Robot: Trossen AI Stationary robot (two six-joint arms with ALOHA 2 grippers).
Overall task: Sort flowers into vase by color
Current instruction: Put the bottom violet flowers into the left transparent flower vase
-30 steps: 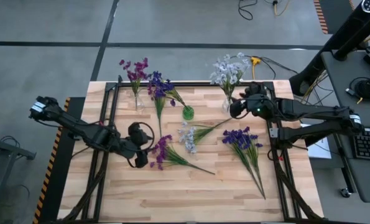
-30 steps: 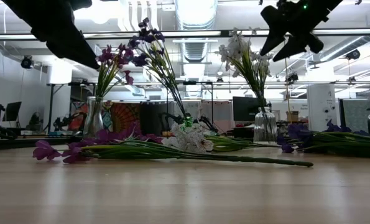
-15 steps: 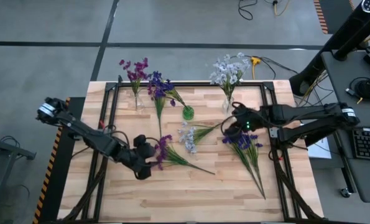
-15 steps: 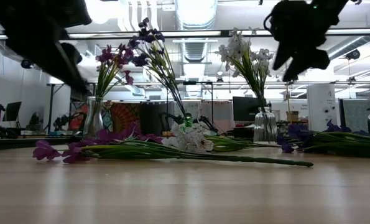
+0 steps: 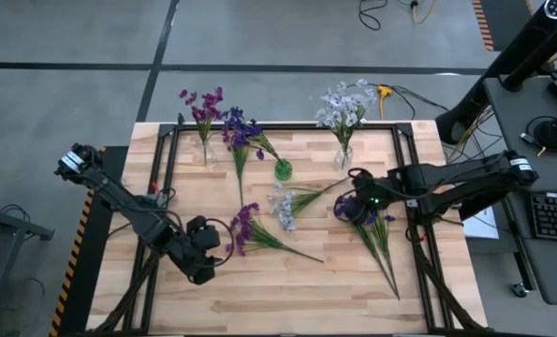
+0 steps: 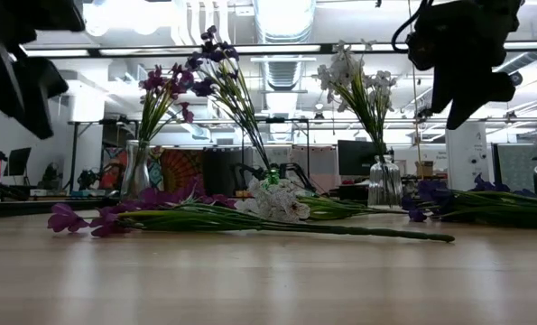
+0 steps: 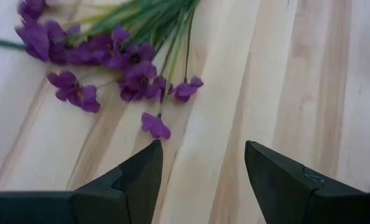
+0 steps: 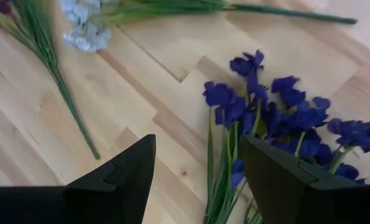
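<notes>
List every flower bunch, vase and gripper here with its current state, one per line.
Magenta bunch in vase: upright in the left glass vase.
Blue-violet bunch in vase: leaning, in the green vase.
White bunch in vase: upright in the right glass vase.
Loose magenta bunch: lying flat.
Loose white bunch: lying flat.
Loose blue-violet bunch: lying flat.
Left gripper: jaws open, empty.
Right gripper: jaws open, empty.

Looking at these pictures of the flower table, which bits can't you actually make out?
- Blue-violet sprig on the table: in the high view the right pincer hangs over its blossoms and hides them.
- Left pincer: the low view shows only a dark shape cut off by the top edge.
- Vases: the clear one under the magenta flowers shows only faintly from above.
</notes>
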